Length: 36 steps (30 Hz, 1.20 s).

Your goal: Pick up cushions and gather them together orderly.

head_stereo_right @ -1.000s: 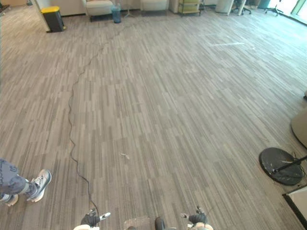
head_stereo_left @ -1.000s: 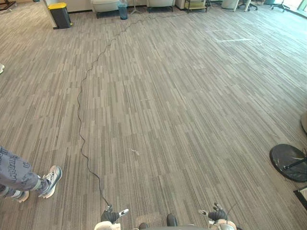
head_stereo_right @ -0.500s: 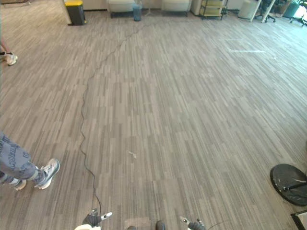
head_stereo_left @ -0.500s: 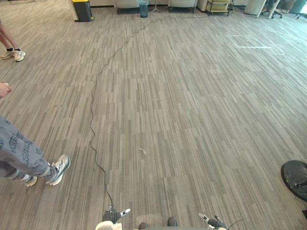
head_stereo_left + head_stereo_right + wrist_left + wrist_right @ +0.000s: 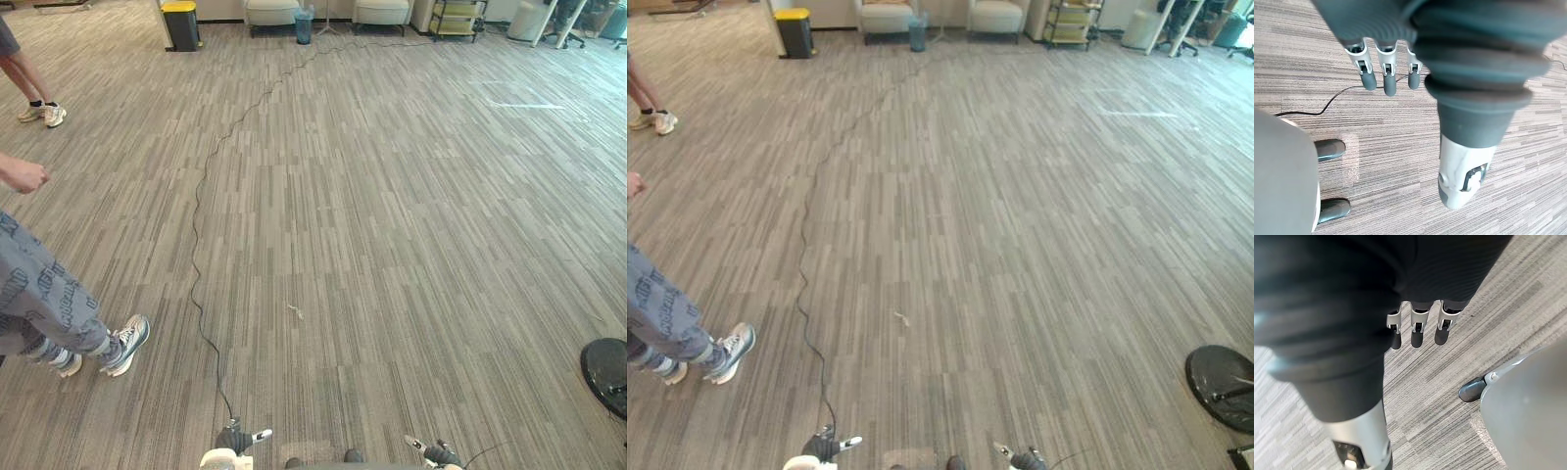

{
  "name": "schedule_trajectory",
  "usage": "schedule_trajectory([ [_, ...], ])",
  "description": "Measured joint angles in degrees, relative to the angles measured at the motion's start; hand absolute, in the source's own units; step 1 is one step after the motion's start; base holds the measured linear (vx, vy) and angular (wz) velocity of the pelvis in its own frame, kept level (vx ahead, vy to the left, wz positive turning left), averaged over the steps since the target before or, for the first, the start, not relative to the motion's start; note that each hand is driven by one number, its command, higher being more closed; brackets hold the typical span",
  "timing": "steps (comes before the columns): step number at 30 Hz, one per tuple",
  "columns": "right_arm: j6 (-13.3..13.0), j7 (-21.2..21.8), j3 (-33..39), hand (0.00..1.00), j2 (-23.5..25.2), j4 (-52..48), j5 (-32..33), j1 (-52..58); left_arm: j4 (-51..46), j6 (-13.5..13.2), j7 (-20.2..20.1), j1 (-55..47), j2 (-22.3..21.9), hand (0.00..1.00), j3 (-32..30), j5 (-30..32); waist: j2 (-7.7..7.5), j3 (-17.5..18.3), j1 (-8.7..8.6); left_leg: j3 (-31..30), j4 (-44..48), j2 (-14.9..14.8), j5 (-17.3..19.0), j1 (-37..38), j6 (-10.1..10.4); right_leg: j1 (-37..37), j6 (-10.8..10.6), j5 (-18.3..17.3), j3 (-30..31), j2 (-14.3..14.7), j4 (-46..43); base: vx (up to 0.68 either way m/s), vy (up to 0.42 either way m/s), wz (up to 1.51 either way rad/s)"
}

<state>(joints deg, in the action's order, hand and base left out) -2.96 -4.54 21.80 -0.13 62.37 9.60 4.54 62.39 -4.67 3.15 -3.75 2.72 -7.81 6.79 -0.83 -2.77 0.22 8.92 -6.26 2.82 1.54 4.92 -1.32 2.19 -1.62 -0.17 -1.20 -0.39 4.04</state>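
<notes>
My left hand (image 5: 235, 443) hangs low at the bottom edge of the left eye view, above bare carpet. In the left wrist view its fingers (image 5: 1389, 78) are straight and relaxed, the thumb (image 5: 1462, 181) apart, with nothing held. My right hand (image 5: 437, 453) hangs the same way at the lower right. In the right wrist view its fingers (image 5: 1418, 330) point down at the carpet, straight and empty.
A person in patterned trousers and sneakers (image 5: 120, 348) stands close on my left, one hand (image 5: 24, 176) out. Another person's legs (image 5: 34, 103) are farther back left. At the far wall stand a yellow-lidded bin (image 5: 181, 22), two pale armchairs (image 5: 272, 12), a blue bin (image 5: 304, 24) and a shelf cart (image 5: 458, 15). A black round base (image 5: 607, 372) lies right.
The camera has swung left, so the far wall and bin sit further right. The near person has come further into view, and a second person's legs have appeared. Both hands hang as before.
</notes>
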Motion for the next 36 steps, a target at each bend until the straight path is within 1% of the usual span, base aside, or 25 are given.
schedule_trajectory([
  [10,0.0,-0.1,-0.7,0.00,-0.1,0.0,-0.7,-0.2,0.2,0.1,0.0,0.3,0.6,0.00,1.1,0.0,-0.02,0.0,-0.20,0.2,0.3,-0.2,0.1,0.0,0.1,-0.1,0.1,0.0,0.3,0.2,0.0,0.00,-0.004,-0.01],
  [15,0.0,-0.1,-1.7,0.00,-0.4,-0.2,-0.8,-0.2,0.1,0.1,0.0,0.4,0.6,0.00,1.1,-0.1,0.00,-0.4,-0.17,1.6,0.3,-0.6,1.0,0.1,1.0,-0.7,0.8,-1.1,1.5,0.6,-1.5,-0.02,-0.024,-0.15],
  [18,0.0,-0.2,-1.6,0.00,-0.3,-0.6,-0.9,-0.5,-0.1,0.1,0.0,0.5,0.6,0.00,0.7,-0.2,0.10,-1.1,-0.18,2.4,0.3,-1.0,1.2,0.1,1.3,-3.1,1.1,-3.4,1.9,1.1,-6.0,0.04,-0.032,-0.10],
  [19,0.0,-0.2,-1.6,0.00,-0.2,-0.8,-0.9,-0.7,-0.6,0.2,0.0,0.4,0.3,0.00,-0.3,-0.2,-0.03,-1.5,-0.16,2.7,0.4,-1.2,1.4,0.1,1.7,-4.8,1.4,-5.7,2.0,1.2,-9.9,0.09,-0.049,-0.06],
  [20,0.0,-0.2,-1.6,0.00,-0.1,-0.9,-0.9,-0.7,-0.8,0.3,0.0,0.3,0.3,0.00,-0.7,-0.2,-0.02,-1.7,-0.16,2.7,0.4,-1.2,1.5,0.2,1.8,-5.5,1.5,-6.5,2.0,1.2,-11.3,0.11,-0.070,-0.03],
  [21,-0.1,-0.3,-1.5,0.00,0.1,-1.2,-0.9,-0.8,-1.1,0.4,0.0,0.3,0.1,0.00,-2.3,-0.3,-0.46,-2.0,-0.13,2.9,1.5,-1.2,2.4,0.1,2.3,-6.8,1.8,-8.6,2.1,1.1,-14.8,0.10,-0.064,0.00],
  [22,-0.1,-0.3,-1.6,0.00,0.3,-1.7,-0.9,-0.8,-1.6,0.4,0.0,0.4,-0.1,0.00,-3.2,-0.3,-0.86,-2.6,-0.07,3.1,4.0,-1.2,3.8,-0.2,2.5,-7.2,2.0,-9.9,2.2,0.8,-17.0,0.11,-0.096,0.00],
  [23,-0.1,-0.4,-1.6,0.00,0.6,-2.9,-0.9,-0.5,-2.8,0.4,0.0,0.3,-0.4,0.00,-5.2,-0.4,-1.28,-3.9,0.17,3.4,9.8,-1.5,7.0,-2.1,2.8,-7.3,2.3,-11.9,2.3,0.4,-19.8,0.07,-0.121,0.06],
  [24,-0.4,-0.3,-1.6,0.00,0.7,-3.6,-0.9,-0.3,-3.9,0.4,0.0,0.3,-1.1,0.00,-7.1,-0.5,-1.03,-4.5,0.22,4.7,18.4,-2.7,11.0,-5.2,3.1,-7.6,2.6,-13.8,2.0,0.4,-22.1,0.04,-0.124,0.17],
  [25,-0.5,-0.4,-1.8,0.00,0.6,-5.1,-0.8,0.2,-5.1,0.4,0.0,0.4,-1.8,0.00,-8.8,-0.6,-0.46,-4.9,0.25,6.9,30.9,-5.1,14.2,-10.2,2.9,-8.3,3.2,-15.8,1.3,0.5,-24.7,0.04,-0.121,0.28],
  [26,-0.6,-0.4,-1.9,0.00,0.7,-5.4,-0.7,0.3,-6.2,0.4,0.0,0.3,-2.2,0.00,-9.6,-1.2,-0.48,-5.5,0.26,8.3,41.8,-7.3,14.5,-15.1,2.5,-8.1,3.9,-17.4,0.7,0.5,-25.9,0.05,-0.079,0.26],
  [27,-0.5,-0.4,-2.0,0.00,0.5,-5.3,-0.7,0.3,-6.7,0.4,0.0,0.3,-2.2,0.00,-9.9,-1.4,-0.33,-5.5,0.38,8.7,45.9,-8.5,14.9,-17.3,1.8,-7.9,4.2,-17.9,0.5,0.6,-26.1,0.15,-0.083,0.30],
  [28,-0.5,-0.6,-2.7,0.00,-0.1,-5.4,-0.6,0.0,-7.6,0.4,0.1,0.3,-3.0,0.00,-10.3,-2.4,0.62,-5.6,0.58,9.5,51.5,-11.3,15.7,-20.7,2.0,-6.8,5.0,-19.6,-0.4,0.8,-26.4,0.16,-0.049,0.30],
  [29,-0.5,-0.8,-3.1,0.00,-0.3,-5.5,-0.7,-0.1,-7.9,0.4,0.1,0.2,-3.2,0.00,-10.3,-2.6,0.90,-5.6,0.59,9.6,51.7,-12.4,16.1,-21.8,2.7,-5.9,4.8,-20.4,-0.5,0.7,-26.4,0.24,-0.031,0.35],
  [31,-0.5,-0.9,-4.9,0.00,-0.6,-5.5,-0.7,-0.1,-9.1,0.3,0.1,-0.2,-3.4,0.00,-10.3,-3.7,1.05,-5.6,0.99,10.4,48.6,-13.3,16.1,-23.3,3.0,-3.6,4.4,-21.9,-0.4,0.2,-25.4,0.29,0.044,0.14],
  [32,-0.5,-1.1,-5.4,0.00,-0.6,-5.5,-0.7,-0.2,-9.7,0.1,0.1,-0.2,-3.5,0.00,-10.2,-4.1,0.92,-5.6,1.43,11.2,45.0,-13.3,15.8,-24.5,3.3,-1.9,4.0,-22.5,-0.1,-0.6,-23.8,0.45,0.149,-0.11],
  [33,-0.5,-1.1,-6.3,0.00,-0.8,-5.6,-0.7,-0.3,-10.1,0.0,0.1,-0.2,-3.6,0.00,-10.2,-4.8,0.68,-5.4,2.17,12.1,40.4,-12.8,14.6,-26.2,4.2,-0.6,3.4,-22.9,0.5,-1.8,-21.8,0.49,0.178,-0.17],
  [34,-0.5,-1.1,-6.3,0.00,-0.7,-5.6,-0.7,-0.5,-10.3,-0.1,0.1,-0.2,-3.9,0.00,-10.1,-4.8,0.65,-5.4,2.41,12.6,38.3,-12.5,13.6,-26.9,4.2,0.0,3.3,-22.9,0.9,-2.2,-20.8,0.59,0.280,-0.50],
  [35,-0.5,-1.1,-6.3,0.00,-0.2,-5.6,-0.7,-1.0,-11.3,-0.3,0.1,-0.5,-4.0,0.00,-9.6,-4.9,-0.09,-5.0,3.69,12.5,31.4,-10.6,7.1,-28.9,3.4,1.8,2.1,-23.5,2.3,-4.6,-17.7,0.42,0.210,-0.48],
  [36,-0.5,-1.1,-6.3,0.00,0.0,-5.6,-0.7,-1.0,-11.3,-0.3,0.1,-0.5,-3.9,0.00,-9.5,-4.9,-0.44,-4.8,3.91,12.5,30.9,-10.1,5.5,-28.8,3.1,2.3,1.8,-23.5,2.7,-5.2,-17.0,0.58,0.290,-0.59],
])
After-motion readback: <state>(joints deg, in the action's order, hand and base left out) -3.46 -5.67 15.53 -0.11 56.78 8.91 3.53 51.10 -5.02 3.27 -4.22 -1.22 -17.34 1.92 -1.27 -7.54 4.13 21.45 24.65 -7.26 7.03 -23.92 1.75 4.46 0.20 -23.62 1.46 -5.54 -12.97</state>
